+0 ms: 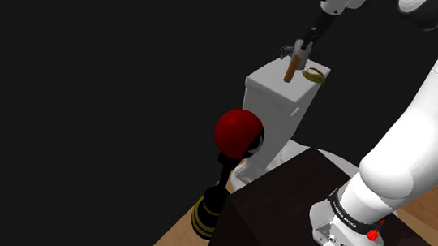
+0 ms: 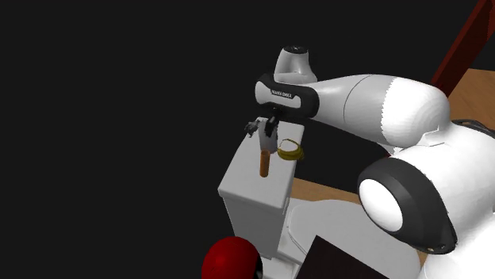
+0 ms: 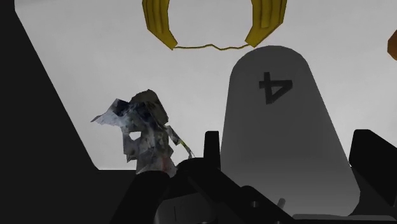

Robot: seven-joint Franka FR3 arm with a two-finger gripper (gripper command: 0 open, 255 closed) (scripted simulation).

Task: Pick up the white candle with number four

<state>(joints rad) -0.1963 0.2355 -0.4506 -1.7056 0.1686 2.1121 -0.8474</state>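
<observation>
In the wrist view a pale grey candle (image 3: 280,108) with a rounded far end and a dark number 4 on it lies between my two black fingers, which press on its sides. My gripper (image 3: 286,137) is shut on it. From the shoulder view the gripper (image 1: 301,50) hangs over the white tank lid (image 1: 269,86), with the pale candle at its fingers and a separate brown-orange stick on the lid. The second exterior view has the gripper (image 2: 267,141) and candle (image 2: 265,163) in the same pose.
A yellow ring (image 1: 316,75) (image 3: 213,25) lies on the lid beyond the candle, and a small dark figurine (image 3: 143,130) (image 1: 284,50) stands beside it. A red ball-topped object (image 1: 238,132) rises near the dark stand (image 1: 283,213). A black area lies to the shoulder view's left.
</observation>
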